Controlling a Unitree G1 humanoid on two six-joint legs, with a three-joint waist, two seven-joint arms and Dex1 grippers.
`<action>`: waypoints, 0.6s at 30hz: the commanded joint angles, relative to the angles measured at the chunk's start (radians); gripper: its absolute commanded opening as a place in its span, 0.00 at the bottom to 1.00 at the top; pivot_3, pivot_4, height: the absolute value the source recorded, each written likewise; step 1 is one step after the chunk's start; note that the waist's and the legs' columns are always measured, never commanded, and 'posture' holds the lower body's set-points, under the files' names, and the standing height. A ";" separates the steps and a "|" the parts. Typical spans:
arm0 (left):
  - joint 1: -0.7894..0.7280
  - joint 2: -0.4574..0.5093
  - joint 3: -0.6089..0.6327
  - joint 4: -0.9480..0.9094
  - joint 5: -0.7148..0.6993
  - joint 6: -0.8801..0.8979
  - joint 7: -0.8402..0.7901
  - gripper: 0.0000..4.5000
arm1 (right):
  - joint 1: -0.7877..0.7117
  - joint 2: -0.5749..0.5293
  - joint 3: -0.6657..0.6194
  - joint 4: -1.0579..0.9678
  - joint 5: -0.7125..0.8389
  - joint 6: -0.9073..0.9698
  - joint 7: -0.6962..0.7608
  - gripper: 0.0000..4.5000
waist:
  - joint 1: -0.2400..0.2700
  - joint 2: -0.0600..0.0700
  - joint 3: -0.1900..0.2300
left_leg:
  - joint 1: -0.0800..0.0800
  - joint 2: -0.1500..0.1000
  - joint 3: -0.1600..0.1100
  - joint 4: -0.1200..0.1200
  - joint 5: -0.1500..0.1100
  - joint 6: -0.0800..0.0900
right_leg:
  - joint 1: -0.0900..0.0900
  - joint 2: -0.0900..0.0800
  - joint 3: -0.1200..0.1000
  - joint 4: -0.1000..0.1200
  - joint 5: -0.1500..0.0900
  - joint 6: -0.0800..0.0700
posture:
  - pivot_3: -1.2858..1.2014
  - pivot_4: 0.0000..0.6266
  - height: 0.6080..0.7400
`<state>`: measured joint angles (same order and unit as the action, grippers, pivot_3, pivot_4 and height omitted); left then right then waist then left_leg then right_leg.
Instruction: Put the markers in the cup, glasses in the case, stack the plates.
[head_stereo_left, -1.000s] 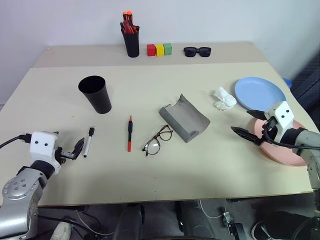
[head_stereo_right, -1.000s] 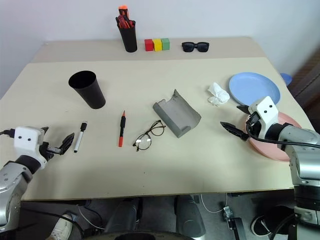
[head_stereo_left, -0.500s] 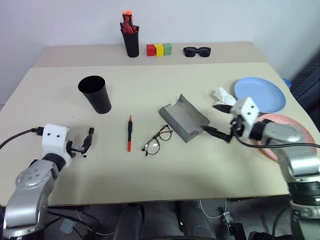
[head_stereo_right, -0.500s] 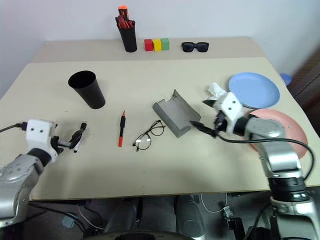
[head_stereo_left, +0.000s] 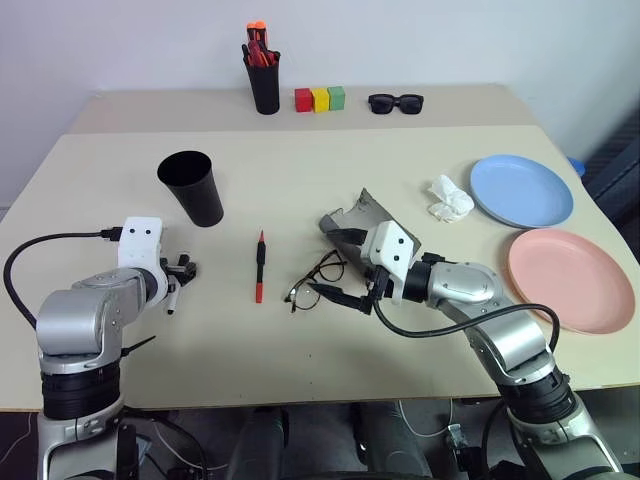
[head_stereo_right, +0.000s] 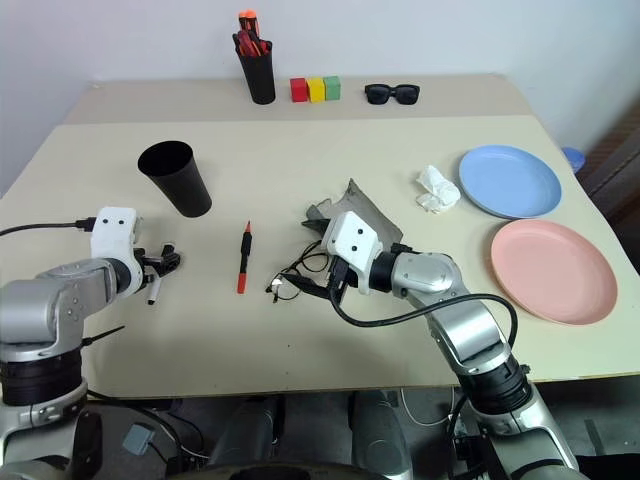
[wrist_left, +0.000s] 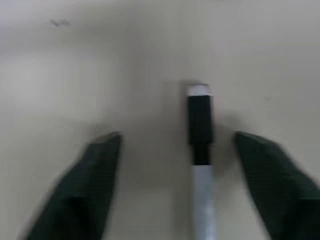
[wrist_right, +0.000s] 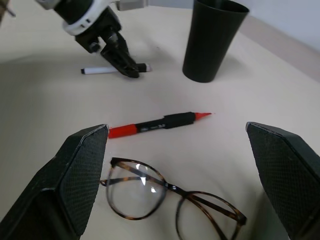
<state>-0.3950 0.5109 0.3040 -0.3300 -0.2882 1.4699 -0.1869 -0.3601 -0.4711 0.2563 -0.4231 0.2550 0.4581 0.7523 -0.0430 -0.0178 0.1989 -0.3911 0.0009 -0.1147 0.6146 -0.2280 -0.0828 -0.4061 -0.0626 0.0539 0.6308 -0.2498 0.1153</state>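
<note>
The white marker (wrist_left: 201, 165) is seen between the spread fingers of the left gripper (wrist_left: 185, 170), its long axis along them, cap pointing away; no contact is shown. The glasses (wrist_right: 170, 200) lie just ahead of the wide-open right gripper (wrist_right: 175, 170), lenses side by side across its reach. The case (head_stereo_left: 385, 222) is shown by the head views behind that gripper.
</note>
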 joint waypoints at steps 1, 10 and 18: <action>-0.015 0.013 0.016 0.050 0.020 0.021 0.009 0.34 | 0.002 0.012 0.005 -0.049 0.002 -0.001 -0.012 1.00 | -0.002 0.000 0.000 | 0.000 0.000 0.000 0.000 0.000 0.000 | 0.000 0.000 0.000 0.000 0.000 0.000 | 0.52 0.24 1.00; 0.060 0.051 0.000 -0.127 -0.053 -0.288 -0.149 0.01 | -0.022 0.031 0.009 -0.022 -0.003 -0.009 -0.014 1.00 | 0.000 0.000 0.000 | 0.000 0.000 0.000 -0.001 0.000 0.000 | -0.001 0.000 0.000 0.000 0.000 0.000 | 0.52 0.24 1.00; 0.072 -0.021 -0.062 -0.213 -0.054 -0.694 -0.205 0.01 | -0.117 0.114 -0.030 0.090 -0.001 -0.025 -0.062 1.00 | 0.005 0.000 0.000 | -0.001 0.000 0.001 0.000 0.001 -0.001 | -0.001 -0.001 0.000 -0.001 -0.002 -0.005 | 0.52 0.24 1.00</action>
<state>-0.2769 0.5043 0.2148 -0.5397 -0.3539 0.8617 -0.4297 -0.4526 -0.3735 0.2579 -0.3362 0.2498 0.4582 0.7134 -0.0383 -0.0180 0.1989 -0.3921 0.0008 -0.1143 0.6146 -0.2272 -0.0841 -0.4068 -0.0632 0.0542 0.6300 -0.2514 0.1104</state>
